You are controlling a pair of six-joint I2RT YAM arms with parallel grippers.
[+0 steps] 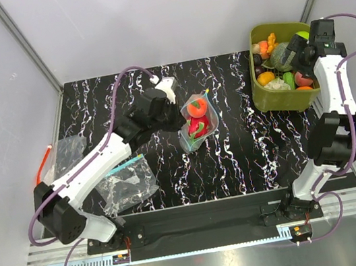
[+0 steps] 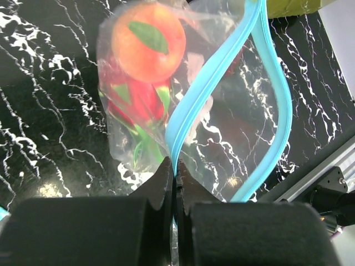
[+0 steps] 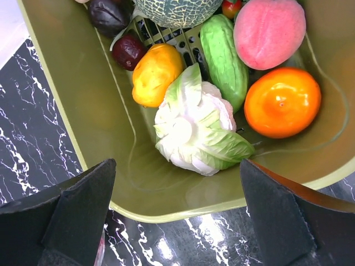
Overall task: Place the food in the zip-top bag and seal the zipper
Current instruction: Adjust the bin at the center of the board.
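Note:
The zip-top bag (image 1: 200,124) hangs from my left gripper over mid-table, its mouth open. It holds an orange toy fruit (image 2: 147,41) and a red-and-green piece of food (image 2: 138,102). My left gripper (image 2: 176,169) is shut on the bag's blue-green zipper strip (image 2: 222,72); the strip's other side (image 2: 280,111) bows away from it. In the top view the left gripper (image 1: 175,109) sits at the bag's left edge. My right gripper (image 3: 177,213) is open and empty, hovering over the olive-green tub (image 3: 100,111) above a white-green cabbage (image 3: 194,122). It also shows in the top view (image 1: 290,58).
The tub (image 1: 260,95) at the back right also holds an orange (image 3: 283,102), a green gourd (image 3: 222,52), a peach (image 3: 269,30) and a yellow fruit (image 3: 155,72). A spare clear bag (image 1: 128,182) and an orange-red-strip bag (image 1: 65,155) lie at the left.

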